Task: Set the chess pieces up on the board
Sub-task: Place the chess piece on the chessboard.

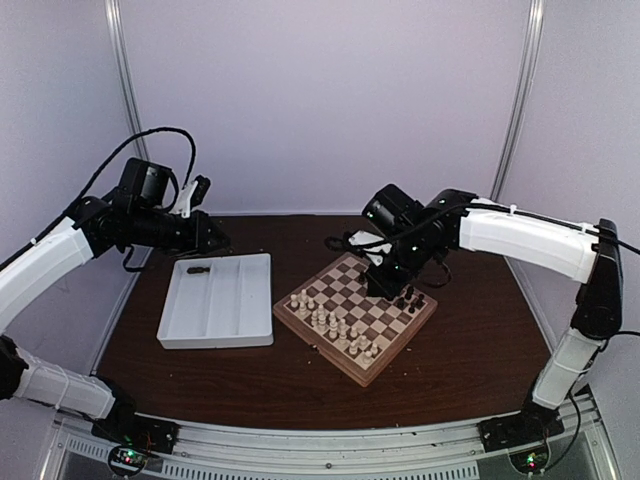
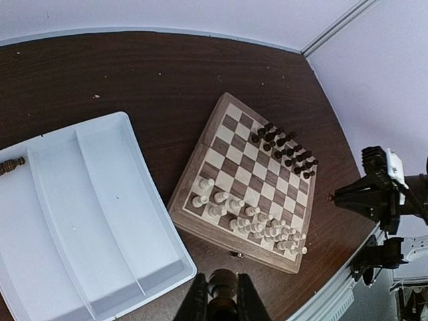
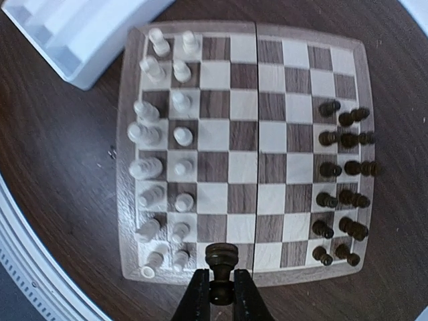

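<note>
The board (image 1: pixel 300 328) lies at mid-table, also in the left wrist view (image 2: pixel 227 237) and the right wrist view (image 3: pixel 124 154). Two rows of dark chess pieces (image 1: pixel 410 298) stand on its right side (image 3: pixel 344 174) (image 2: pixel 284 150). My right gripper (image 1: pixel 385 285) (image 3: pixel 221 281) hovers over the board's edge, shut on a dark piece (image 3: pixel 221 257). My left gripper (image 1: pixel 208 240) (image 2: pixel 222 294) is raised beside the tray, shut on another dark piece (image 2: pixel 223 286). One dark piece (image 1: pixel 197 270) (image 2: pixel 11 165) lies in the tray.
A white compartment tray (image 1: pixel 215 310) (image 2: pixel 87 221) (image 3: pixel 80 33) sits left of the board. Cream-white pieces (image 1: pixel 335 325) (image 2: pixel 254 224) (image 3: pixel 160 154) fill the board's near-left side. Bare brown table surrounds both, with walls behind and at the sides.
</note>
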Tool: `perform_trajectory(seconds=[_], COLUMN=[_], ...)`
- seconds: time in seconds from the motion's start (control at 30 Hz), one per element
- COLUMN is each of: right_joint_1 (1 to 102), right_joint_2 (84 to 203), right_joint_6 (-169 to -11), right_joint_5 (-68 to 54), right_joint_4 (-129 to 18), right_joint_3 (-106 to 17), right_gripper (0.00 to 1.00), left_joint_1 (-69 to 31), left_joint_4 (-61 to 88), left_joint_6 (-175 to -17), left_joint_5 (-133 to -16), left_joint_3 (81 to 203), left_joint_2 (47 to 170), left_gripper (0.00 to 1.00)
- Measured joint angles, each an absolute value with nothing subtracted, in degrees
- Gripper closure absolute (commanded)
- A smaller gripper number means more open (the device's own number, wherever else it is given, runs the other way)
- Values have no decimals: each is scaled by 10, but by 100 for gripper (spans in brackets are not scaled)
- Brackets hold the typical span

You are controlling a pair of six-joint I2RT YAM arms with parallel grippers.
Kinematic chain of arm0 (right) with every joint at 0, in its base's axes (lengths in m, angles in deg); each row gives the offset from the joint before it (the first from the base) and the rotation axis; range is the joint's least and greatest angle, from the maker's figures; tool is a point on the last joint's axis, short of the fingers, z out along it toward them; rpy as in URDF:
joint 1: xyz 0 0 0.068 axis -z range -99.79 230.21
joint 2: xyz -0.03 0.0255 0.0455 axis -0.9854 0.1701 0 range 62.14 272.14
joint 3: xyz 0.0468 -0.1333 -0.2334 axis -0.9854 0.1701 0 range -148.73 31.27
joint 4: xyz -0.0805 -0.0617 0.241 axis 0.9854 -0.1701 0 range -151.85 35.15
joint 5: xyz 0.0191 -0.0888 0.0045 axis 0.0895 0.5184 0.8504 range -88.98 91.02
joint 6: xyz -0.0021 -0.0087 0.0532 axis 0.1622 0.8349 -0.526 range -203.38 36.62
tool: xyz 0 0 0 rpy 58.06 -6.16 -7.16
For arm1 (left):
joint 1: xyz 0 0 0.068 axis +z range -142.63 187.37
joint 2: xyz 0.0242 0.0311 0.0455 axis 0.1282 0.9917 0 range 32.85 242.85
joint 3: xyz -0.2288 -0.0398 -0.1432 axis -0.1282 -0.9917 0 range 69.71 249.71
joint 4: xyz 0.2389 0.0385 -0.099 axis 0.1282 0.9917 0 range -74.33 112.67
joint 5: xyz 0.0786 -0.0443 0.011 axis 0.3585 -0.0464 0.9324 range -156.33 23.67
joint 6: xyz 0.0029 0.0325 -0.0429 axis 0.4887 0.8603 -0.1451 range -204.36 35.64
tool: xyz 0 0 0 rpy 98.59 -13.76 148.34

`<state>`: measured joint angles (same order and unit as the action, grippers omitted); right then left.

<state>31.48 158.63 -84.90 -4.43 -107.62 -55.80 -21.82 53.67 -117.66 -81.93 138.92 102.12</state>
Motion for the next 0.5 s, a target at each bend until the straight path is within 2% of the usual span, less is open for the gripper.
perform_trajectory(seconds=[0.17, 0.5], right_joint_1=[333, 359], right_joint_2=[1661, 1855], right_joint_6=[-839, -807], right_joint_5=[-16, 41], right_joint_4=[-1147, -1214], right_joint_3=[-616, -828], right_gripper=[96, 96], left_joint_1=[-218, -218], left_joint_4=[538, 538], left_joint_6=[-1164, -1158], left_joint_5=[-804, -802], left_joint_3=[1387, 1378], left_joint_2=[1021, 1030], left_gripper=[97, 97])
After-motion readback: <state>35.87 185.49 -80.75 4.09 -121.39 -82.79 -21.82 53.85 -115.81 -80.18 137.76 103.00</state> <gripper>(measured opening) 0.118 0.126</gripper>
